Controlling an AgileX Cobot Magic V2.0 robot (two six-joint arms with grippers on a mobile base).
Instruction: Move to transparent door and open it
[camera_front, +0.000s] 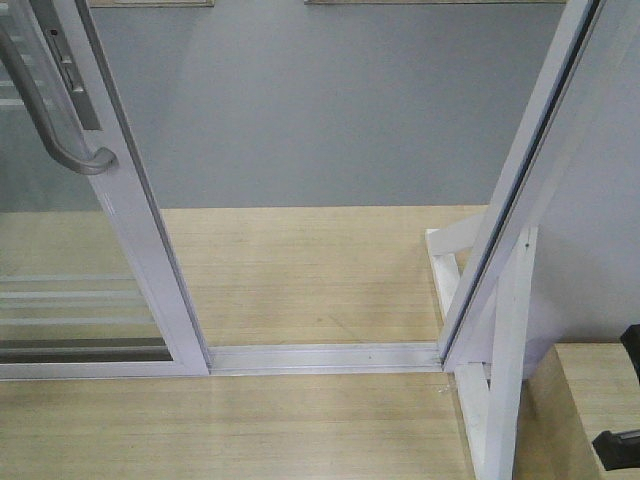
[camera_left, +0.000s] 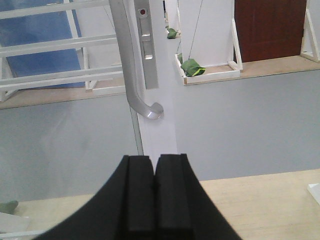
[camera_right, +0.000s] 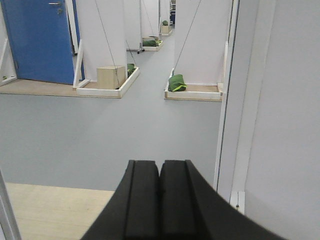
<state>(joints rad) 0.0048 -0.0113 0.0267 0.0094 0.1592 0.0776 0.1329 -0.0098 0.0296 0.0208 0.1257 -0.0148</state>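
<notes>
The transparent door (camera_front: 70, 250) stands at the left of the front view, a glass panel in a white frame with thin white bars low down. Its curved grey handle (camera_front: 55, 125) ends near the frame's edge. In the left wrist view, the handle (camera_left: 127, 65) and a lock plate (camera_left: 147, 50) are straight ahead. My left gripper (camera_left: 155, 161) is shut and empty, below the handle's lower end and apart from it. My right gripper (camera_right: 160, 165) is shut and empty, facing the open gap. Neither gripper is clearly seen in the front view.
A metal floor track (camera_front: 320, 357) crosses the gap between the door and the white jamb (camera_front: 520, 200). A white wooden brace (camera_front: 500, 390) props the jamb. Beyond lie grey floor (camera_right: 100, 135), white partitions on bases, green bags (camera_right: 176, 82), a blue door (camera_right: 37, 40) and a brown door (camera_left: 270, 27).
</notes>
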